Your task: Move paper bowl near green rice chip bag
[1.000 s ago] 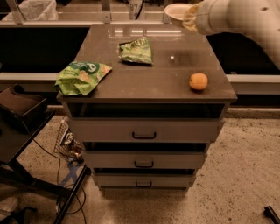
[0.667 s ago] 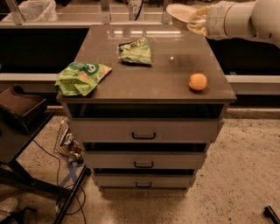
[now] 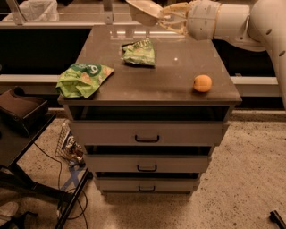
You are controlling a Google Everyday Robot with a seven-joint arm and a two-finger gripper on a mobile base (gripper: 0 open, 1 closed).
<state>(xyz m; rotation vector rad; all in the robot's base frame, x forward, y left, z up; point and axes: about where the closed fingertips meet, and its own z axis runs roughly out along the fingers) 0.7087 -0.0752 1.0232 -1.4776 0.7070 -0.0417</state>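
Note:
The paper bowl [image 3: 144, 11] is off-white and tilted, held in the air above the back edge of the cabinet top. My gripper [image 3: 164, 18] reaches in from the upper right and is shut on the bowl's right rim. The green rice chip bag [image 3: 83, 78], bright light green with pale chips pictured, lies at the front left corner of the cabinet top [image 3: 147, 85]. The bowl is well behind and to the right of that bag.
A smaller, darker green snack bag [image 3: 139, 51] lies at the back middle of the top. An orange fruit [image 3: 202, 83] sits near the front right edge. The cabinet has three drawers [image 3: 147, 136]. A dark chair [image 3: 20, 109] and cables stand to the left.
My gripper has carried the bowl leftward, from above the back right corner toward the back middle of the cabinet top. The bags and the orange have not moved.

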